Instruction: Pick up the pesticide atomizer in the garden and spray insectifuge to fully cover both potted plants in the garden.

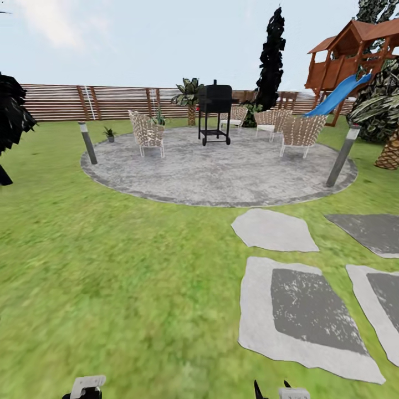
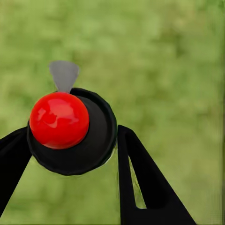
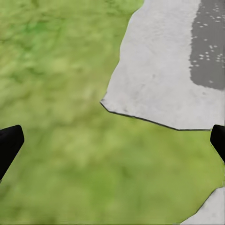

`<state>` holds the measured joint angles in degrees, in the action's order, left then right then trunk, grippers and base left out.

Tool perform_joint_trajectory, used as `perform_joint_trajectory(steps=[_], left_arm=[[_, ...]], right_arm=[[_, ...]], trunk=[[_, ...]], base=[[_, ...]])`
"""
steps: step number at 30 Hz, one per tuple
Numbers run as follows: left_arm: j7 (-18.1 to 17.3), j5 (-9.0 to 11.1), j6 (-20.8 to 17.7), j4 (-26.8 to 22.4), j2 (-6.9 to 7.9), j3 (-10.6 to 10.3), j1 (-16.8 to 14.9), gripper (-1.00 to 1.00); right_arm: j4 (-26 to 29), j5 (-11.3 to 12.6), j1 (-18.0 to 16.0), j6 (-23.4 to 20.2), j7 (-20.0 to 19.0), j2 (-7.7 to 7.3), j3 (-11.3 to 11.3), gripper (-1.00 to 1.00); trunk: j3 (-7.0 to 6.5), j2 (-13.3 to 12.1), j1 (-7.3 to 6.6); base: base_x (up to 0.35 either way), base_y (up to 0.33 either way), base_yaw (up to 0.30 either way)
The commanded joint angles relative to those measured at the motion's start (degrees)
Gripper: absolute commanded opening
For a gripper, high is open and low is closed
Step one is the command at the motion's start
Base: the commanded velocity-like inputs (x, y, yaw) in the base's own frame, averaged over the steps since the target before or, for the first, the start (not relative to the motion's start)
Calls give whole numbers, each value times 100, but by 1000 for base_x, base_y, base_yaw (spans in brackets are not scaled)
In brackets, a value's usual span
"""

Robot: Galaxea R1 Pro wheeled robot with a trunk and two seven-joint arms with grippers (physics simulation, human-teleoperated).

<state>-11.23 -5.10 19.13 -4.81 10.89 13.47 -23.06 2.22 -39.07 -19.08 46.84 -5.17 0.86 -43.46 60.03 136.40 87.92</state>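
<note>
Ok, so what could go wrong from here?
The pesticide atomizer sits in the left gripper, held only at its round cap, so it may slip while driving. A potted plant is far across the lawn, so spraying from here would likely miss. It stands close to a lamp post, which the arm or base could hit.

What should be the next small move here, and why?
Probably roll forward and left over the lawn toward the potted plant. It stands far off by the paving's edge, and the left tool seems to grip the pesticide atomizer.
</note>
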Motion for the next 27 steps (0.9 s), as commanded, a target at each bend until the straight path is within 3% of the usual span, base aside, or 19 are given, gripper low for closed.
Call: perform_joint_trajectory(steps=[1, 11, 27], left_arm=[[-20, -52, 20, 6, 1, 51, -5, -100], [-20, -52, 20, 6, 1, 51, -5, -100], [-20, -52, 20, 6, 1, 51, -5, -100]], right_arm=[[7, 5, 0, 8, -54, 2, -48, 100], [8, 5, 0, 10, -54, 2, -48, 100], [26, -13, 0, 19, -63, -16, -48, 100]], trunk=[[5, 2, 2], [5, 2, 2], [5, 2, 2]], base=[[304, -197, 249], [304, -197, 241], [303, -197, 13]])
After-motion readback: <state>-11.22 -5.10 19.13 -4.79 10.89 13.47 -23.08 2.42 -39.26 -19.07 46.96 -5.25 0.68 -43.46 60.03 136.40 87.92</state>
